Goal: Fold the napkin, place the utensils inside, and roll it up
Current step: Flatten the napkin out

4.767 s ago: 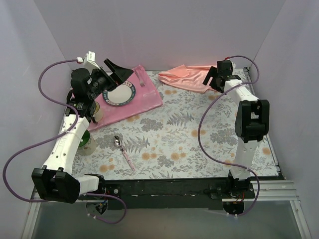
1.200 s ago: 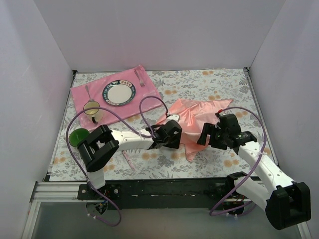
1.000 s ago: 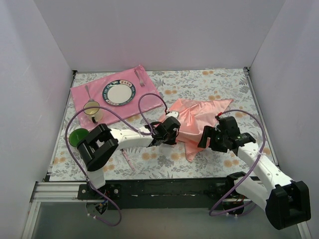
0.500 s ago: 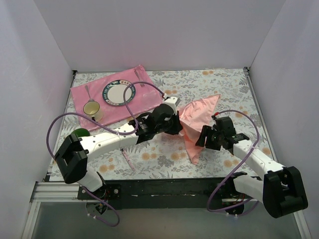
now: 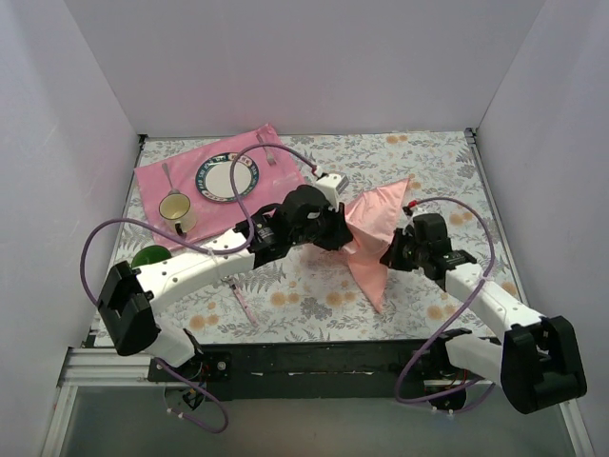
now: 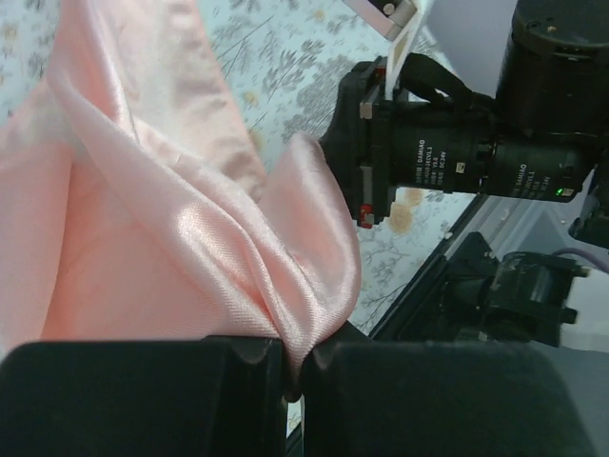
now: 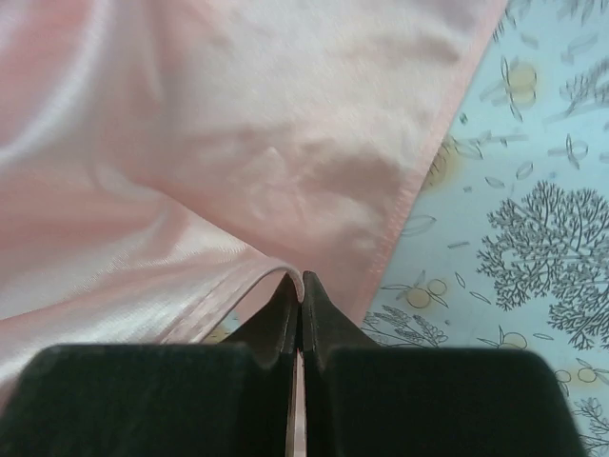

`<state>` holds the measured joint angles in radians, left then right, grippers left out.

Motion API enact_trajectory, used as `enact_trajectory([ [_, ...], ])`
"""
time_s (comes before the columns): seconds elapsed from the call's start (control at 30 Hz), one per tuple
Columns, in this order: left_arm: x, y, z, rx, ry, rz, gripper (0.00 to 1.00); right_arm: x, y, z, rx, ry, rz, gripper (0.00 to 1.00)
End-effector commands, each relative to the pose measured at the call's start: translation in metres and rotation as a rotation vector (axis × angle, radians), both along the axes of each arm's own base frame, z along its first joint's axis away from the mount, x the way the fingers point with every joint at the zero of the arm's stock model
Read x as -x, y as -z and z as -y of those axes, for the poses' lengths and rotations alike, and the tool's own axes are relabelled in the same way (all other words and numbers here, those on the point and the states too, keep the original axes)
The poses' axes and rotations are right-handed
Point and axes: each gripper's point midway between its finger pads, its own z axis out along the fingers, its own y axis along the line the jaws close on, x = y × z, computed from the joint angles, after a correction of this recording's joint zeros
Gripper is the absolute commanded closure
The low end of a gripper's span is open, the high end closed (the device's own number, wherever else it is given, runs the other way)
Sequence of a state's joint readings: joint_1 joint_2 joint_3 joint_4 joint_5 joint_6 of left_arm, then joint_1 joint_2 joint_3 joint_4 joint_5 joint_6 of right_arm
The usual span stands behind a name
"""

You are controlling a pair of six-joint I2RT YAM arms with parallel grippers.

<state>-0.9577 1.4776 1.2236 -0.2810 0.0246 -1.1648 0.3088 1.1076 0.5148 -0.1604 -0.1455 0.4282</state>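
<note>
Both the left gripper (image 6: 293, 367) & right gripper (image 7: 301, 297) were clamped on the napkin (image 5: 376, 217), centre-right of frame. You prob. needed even tension, edges matched, no yanking.

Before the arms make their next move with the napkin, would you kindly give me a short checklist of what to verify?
1. Grip of left gripper on napkin: ok, shut on a fold.
2. Grip of right gripper on napkin: ok, shut on its hem.
3. Napkin flat for folding: not ok, bunched between the two grippers.
4. Pink-handled spoon apart from napkin: ok.
5. Napkin corners matched: cannot tell.
</note>
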Motion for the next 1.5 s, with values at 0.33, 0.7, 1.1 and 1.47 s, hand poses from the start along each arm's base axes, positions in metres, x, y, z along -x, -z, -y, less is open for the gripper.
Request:
enact_trajectory([
  [0.33, 0.053, -0.289, -0.085, 0.297, 0.119, 0.604, 1.0, 0.089, -0.301, -0.057, -0.224, -0.812, 0.616, 0.99],
  [0.7, 0.0, -0.266, -0.102, 0.177, -0.18, 0.56, 1.0, 0.097, -0.275, -0.018, -0.052, -0.563, 0.523, 0.99],
  [1.1, -0.167, 0.077, -0.007, -0.577, -0.172, 0.003, 0.96, 0.048, -0.091, 0.116, 0.534, 0.274, -0.099, 0.93],
  [1.47, -0.106, -0.057, -0.029, -0.159, -0.148, 0.146, 0.02, -0.007, -0.132, 0.062, 0.298, 0.104, 0.159, 0.05],
])
